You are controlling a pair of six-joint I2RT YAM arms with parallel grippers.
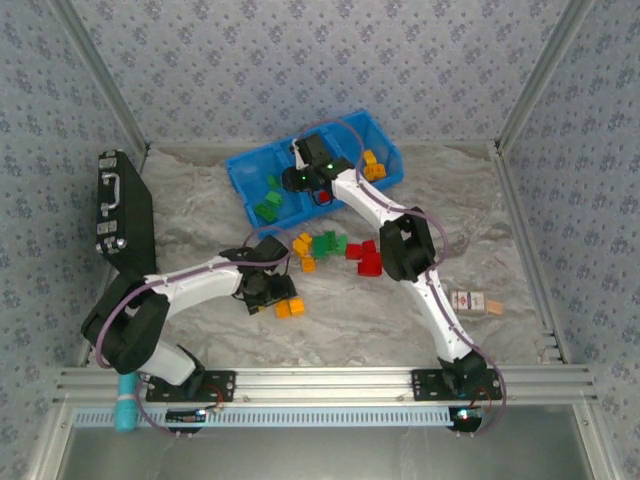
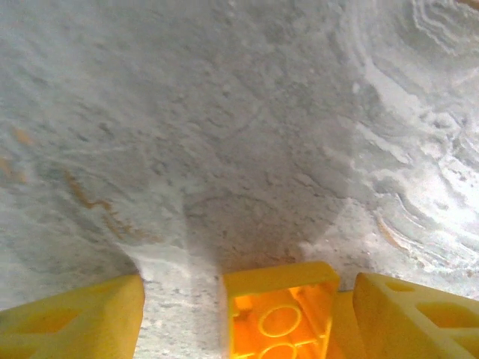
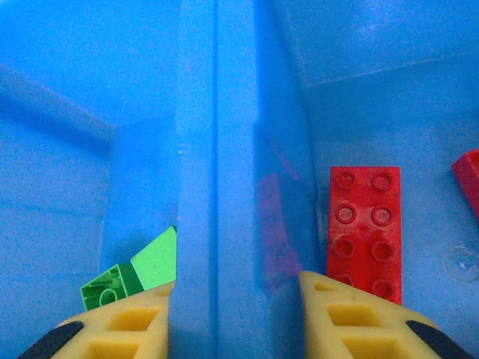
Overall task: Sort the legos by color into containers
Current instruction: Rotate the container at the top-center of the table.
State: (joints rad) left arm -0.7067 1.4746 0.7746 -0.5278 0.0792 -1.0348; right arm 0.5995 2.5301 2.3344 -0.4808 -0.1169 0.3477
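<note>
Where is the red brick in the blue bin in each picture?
Top external: red brick in the blue bin's middle compartment, at the table's back.
Right wrist: the brick lies flat, lower right, right of the divider.
Left wrist: faces an orange brick on the table.
Shared landmark: green bricks beside that divider; right wrist shows one lower left.

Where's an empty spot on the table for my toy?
Bare table between the black case and blue bin, right of the bin, and up front between left arm and right arm. The middle, around the loose legos, is crowded.
</note>
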